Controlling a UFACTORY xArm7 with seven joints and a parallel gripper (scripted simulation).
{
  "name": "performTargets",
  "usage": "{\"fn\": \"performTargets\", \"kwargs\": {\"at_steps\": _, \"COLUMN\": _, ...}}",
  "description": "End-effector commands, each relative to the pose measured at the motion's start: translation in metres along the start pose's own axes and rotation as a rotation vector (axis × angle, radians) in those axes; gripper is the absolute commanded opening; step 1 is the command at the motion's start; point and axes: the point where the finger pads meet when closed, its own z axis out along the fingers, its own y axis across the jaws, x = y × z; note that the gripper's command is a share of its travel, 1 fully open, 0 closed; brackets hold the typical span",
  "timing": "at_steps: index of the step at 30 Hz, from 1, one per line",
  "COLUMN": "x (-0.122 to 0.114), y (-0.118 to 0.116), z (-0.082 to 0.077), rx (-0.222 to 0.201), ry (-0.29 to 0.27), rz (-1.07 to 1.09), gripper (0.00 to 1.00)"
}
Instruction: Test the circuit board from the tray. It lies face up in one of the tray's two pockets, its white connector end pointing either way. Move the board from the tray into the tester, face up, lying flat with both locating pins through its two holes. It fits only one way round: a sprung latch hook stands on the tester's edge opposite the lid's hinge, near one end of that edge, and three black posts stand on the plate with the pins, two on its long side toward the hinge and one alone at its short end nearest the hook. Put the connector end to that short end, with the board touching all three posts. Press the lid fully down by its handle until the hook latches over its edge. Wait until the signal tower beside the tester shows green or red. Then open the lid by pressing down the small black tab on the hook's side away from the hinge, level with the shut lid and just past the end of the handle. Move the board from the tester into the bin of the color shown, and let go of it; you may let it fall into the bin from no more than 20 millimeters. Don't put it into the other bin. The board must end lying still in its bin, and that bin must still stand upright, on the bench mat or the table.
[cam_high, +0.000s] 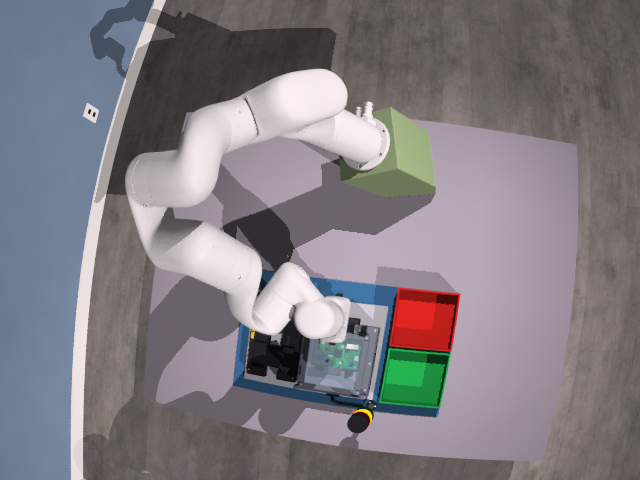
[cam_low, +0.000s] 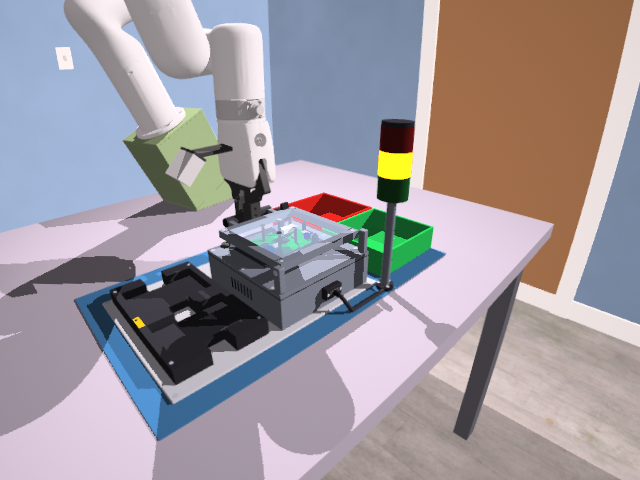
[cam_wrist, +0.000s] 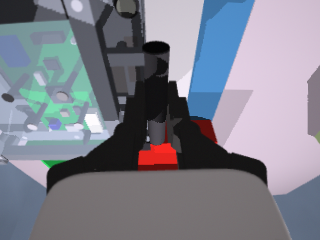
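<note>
The green circuit board (cam_high: 338, 356) lies in the grey tester (cam_low: 286, 273), seen through the clear lid (cam_low: 284, 232). The lid lies down flat over it. My gripper (cam_low: 251, 209) stands at the tester's far edge, shut on the lid's black handle (cam_wrist: 156, 85). In the wrist view my fingers clamp the handle, with the board (cam_wrist: 50, 95) under the lid to the left. The signal tower (cam_low: 395, 160) shows its middle yellow lamp lit; the red and green lamps are dark. The hook and its tab are not clearly visible.
The black tray (cam_low: 180, 320) with both pockets empty lies left of the tester on the blue mat. The red bin (cam_low: 328, 205) and green bin (cam_low: 398, 235) stand behind the tester, by the tower. The arm's green base block (cam_high: 395, 155) stands at the back.
</note>
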Motion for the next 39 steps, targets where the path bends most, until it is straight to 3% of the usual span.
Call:
{"fn": "performTargets", "kwargs": {"at_steps": 1, "x": -0.0003, "y": -0.0013, "z": -0.0003, "rx": 0.003, "ry": -0.001, "rz": 0.000, "gripper": 0.00}}
{"fn": "performTargets", "kwargs": {"at_steps": 10, "x": -0.0003, "y": -0.0013, "z": -0.0003, "rx": 0.003, "ry": -0.001, "rz": 0.000, "gripper": 0.00}}
{"fn": "performTargets", "kwargs": {"at_steps": 11, "x": -0.0003, "y": -0.0013, "z": -0.0003, "rx": 0.003, "ry": -0.001, "rz": 0.000, "gripper": 0.22}}
{"fn": "performTargets", "kwargs": {"at_steps": 39, "x": -0.0003, "y": -0.0013, "z": -0.0003, "rx": 0.003, "ry": -0.001, "rz": 0.000, "gripper": 0.22}}
